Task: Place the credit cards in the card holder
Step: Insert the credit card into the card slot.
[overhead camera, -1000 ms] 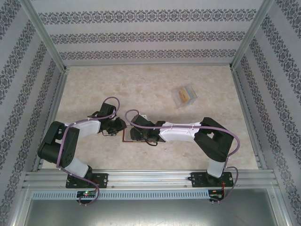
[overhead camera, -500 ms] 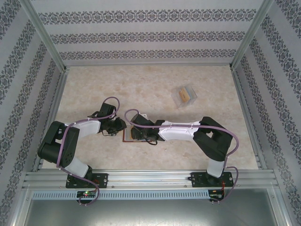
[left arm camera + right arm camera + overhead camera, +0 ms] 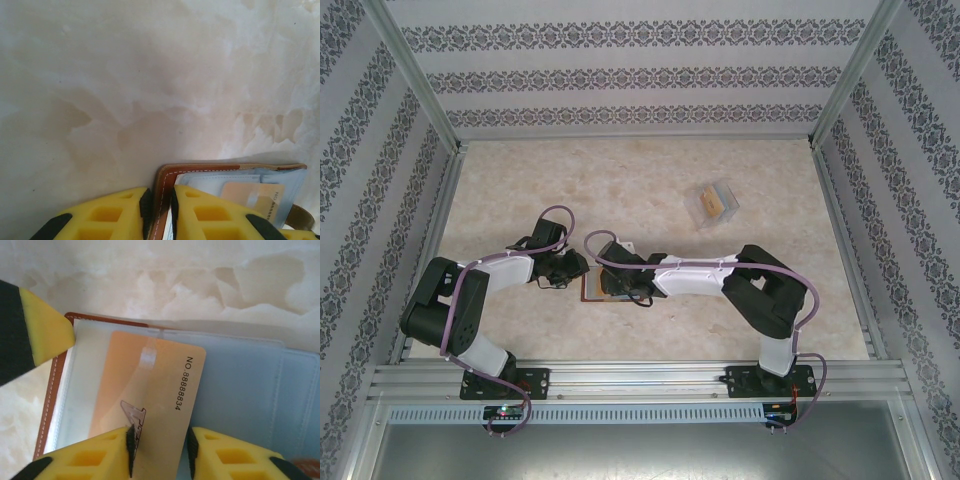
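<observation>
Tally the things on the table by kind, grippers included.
card holder: 1
orange credit card: 1
clear plastic box: 1 (contents too small to tell)
grippers: 2, the left gripper and the right gripper
Total: 5

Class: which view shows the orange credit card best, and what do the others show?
Right wrist: the orange credit card lies large and face-up, its number readable. Left wrist catches one end in the card holder; top external leaves it too small to tell.
</observation>
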Available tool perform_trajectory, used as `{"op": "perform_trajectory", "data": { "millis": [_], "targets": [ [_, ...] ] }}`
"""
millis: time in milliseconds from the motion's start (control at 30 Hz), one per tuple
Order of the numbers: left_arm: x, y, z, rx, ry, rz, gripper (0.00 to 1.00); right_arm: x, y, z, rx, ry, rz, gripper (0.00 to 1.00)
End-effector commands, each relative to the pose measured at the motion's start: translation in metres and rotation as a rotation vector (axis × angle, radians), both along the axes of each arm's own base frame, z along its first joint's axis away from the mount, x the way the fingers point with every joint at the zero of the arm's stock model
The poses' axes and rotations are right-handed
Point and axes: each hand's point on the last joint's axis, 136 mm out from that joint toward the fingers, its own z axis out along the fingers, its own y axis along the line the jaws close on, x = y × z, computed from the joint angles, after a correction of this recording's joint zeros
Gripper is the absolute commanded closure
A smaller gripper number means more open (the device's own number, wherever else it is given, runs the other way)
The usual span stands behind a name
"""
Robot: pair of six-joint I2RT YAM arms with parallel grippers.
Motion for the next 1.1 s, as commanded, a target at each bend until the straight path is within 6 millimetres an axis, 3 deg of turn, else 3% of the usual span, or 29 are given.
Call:
{"op": "perform_trajectory", "data": {
  "millis": [0,367,1067],
  "targets": [
    [-0.053,0.001,-0.048,0.032,0.218,-0.054,0.77,0.007,0.007,0.001,0.014,-0.003,0.008,0.67],
    [-0.051,0.000,-0.046,0.031,0.218,-0.059,0.77,0.006,0.023,0.007,0.035,-0.019,0.069,0.65],
    [-0.055,-0.005,-0.047,-0.019,0.229,-0.042,0.75,0.000,0.053,0.021,0.154,0.008,0.025,0.64]
  ]
}}
